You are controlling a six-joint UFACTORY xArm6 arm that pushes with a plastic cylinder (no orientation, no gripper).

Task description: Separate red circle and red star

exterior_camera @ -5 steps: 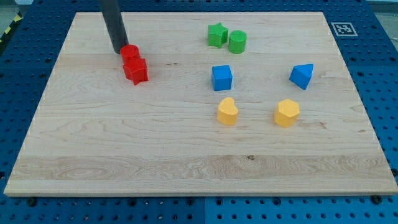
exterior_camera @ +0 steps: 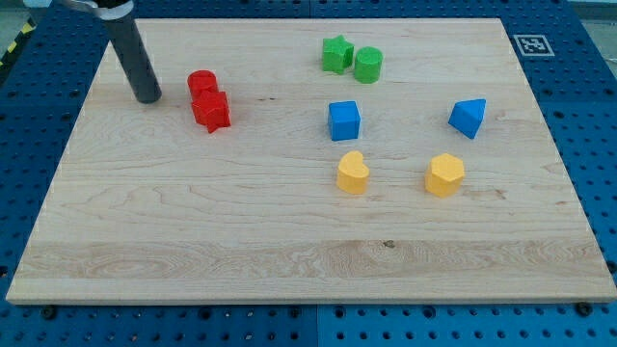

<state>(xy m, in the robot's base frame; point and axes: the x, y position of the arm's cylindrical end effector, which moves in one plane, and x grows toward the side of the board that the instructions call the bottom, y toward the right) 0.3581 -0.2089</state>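
Observation:
The red circle point(exterior_camera: 201, 83) sits at the upper left of the board. The red star point(exterior_camera: 211, 110) lies just below it, touching it. My tip point(exterior_camera: 149, 98) rests on the board to the left of both red blocks, a short gap away from them and touching neither.
A green star point(exterior_camera: 336, 54) and a green circle point(exterior_camera: 367, 65) sit together at the top middle. A blue cube point(exterior_camera: 344, 120) and a yellow heart point(exterior_camera: 353, 173) are in the middle. A blue block point(exterior_camera: 468, 118) and a yellow block point(exterior_camera: 444, 175) are to the right.
My tip has moved left and slightly down, away from the red circle it stood next to. The red blocks have not moved.

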